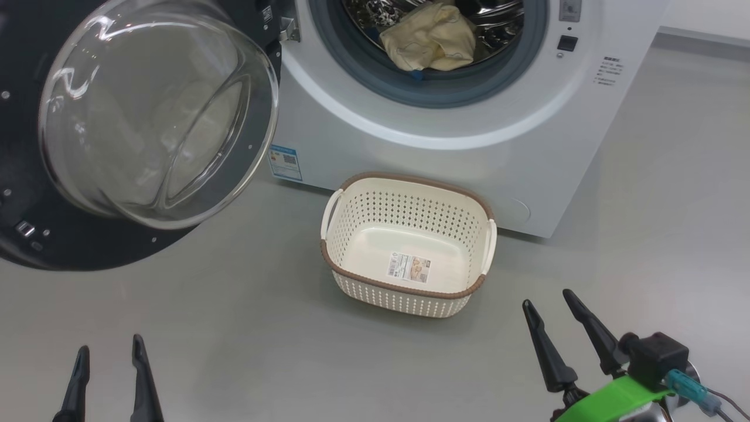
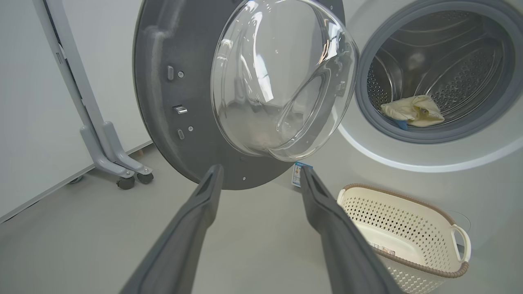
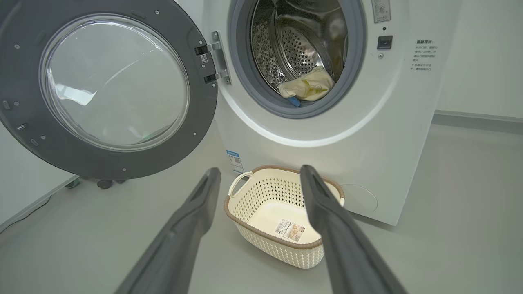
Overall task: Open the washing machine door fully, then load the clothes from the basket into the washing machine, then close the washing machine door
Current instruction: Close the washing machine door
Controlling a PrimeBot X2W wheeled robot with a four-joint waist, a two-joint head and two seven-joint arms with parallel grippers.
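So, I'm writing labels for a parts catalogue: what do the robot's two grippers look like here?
The left gripper and the right gripper each have two long, dark grey, matte fingers tapering to narrow tips. At the right one's base sit a bright green bracket, a black boxy module and a teal plug with a thin grey cable. No markings are visible on the fingers.

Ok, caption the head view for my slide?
Door open, clothes in the washer, basket empty on the floor.
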